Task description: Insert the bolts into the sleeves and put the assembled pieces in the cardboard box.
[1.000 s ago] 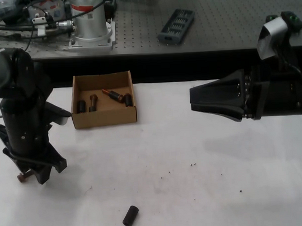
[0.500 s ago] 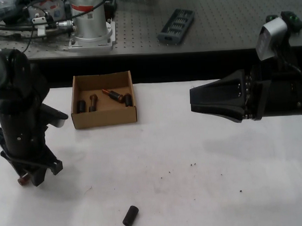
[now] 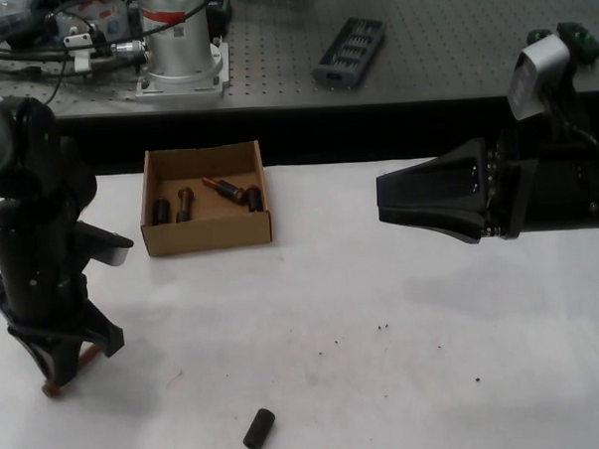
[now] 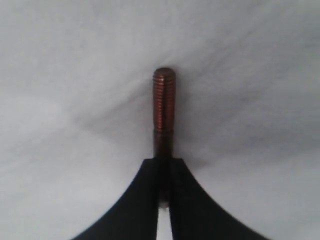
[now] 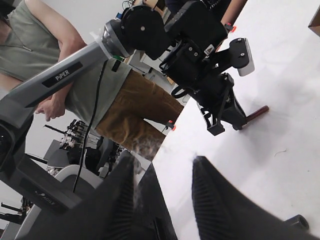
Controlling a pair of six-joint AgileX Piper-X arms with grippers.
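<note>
- Left tool [image 4: 164, 162]: at 8 o'clock on the counter [image 3: 407, 399], jaws clamped on the plain end of a copper bolt [image 4: 164, 107]. The threaded end points toward the white surface.
- Right tool [image 5: 163, 165]: hangs at 3 o'clock with its fingers apart and nothing between them.
- Black sleeve [image 3: 258, 429]: lies loose at 6 o'clock, well apart from both tools.
- Cardboard box [image 3: 206, 237]: at 10 o'clock, holding several bolt-and-sleeve pieces. Whether each is fully mated cannot be told.
- Judgement: the task looks mostly done. What is left is mating this bolt with the loose sleeve and boxing the pair.
</note>
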